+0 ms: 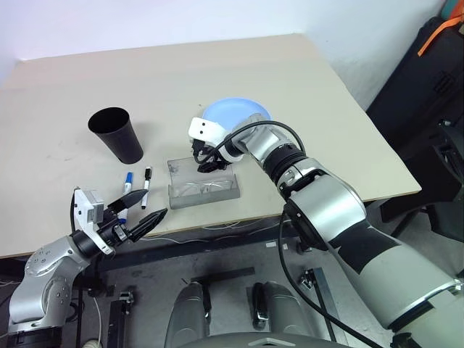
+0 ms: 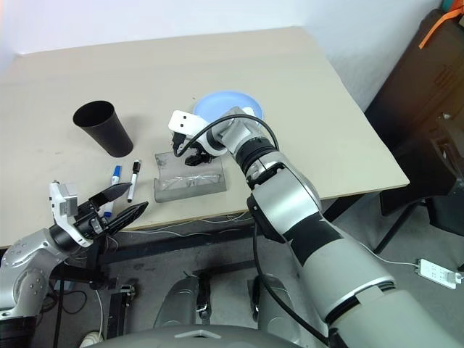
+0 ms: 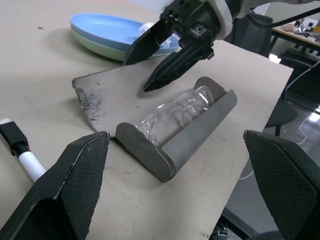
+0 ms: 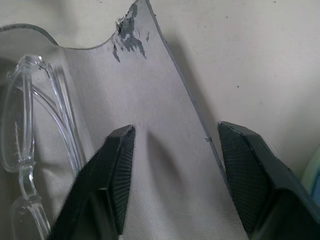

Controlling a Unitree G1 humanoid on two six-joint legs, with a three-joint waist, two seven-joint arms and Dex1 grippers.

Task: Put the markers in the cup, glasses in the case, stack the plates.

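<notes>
The right gripper (image 3: 167, 62) — jaws parted, grasping nothing — straddles the far edge of the open case's (image 1: 204, 190) flap, the glasses (image 3: 172, 115) in its tray; the left gripper (image 1: 143, 210) gapes wide.

Clear glasses (image 3: 172, 117) lying in open grey case (image 1: 204, 187); blue plate (image 3: 107, 29) stacked on green (image 3: 102, 48); markers (image 1: 138, 185) beside upright black cup (image 1: 116, 133).

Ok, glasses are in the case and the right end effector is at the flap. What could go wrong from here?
1. The right end effector straddles the edge of the open flap; closing on it could slide the case instead of folding the flap.
2. The glasses sit loose in the tray and might get pinched or tip out.
3. The case lies near the table edge, so a push could send it off.
</notes>
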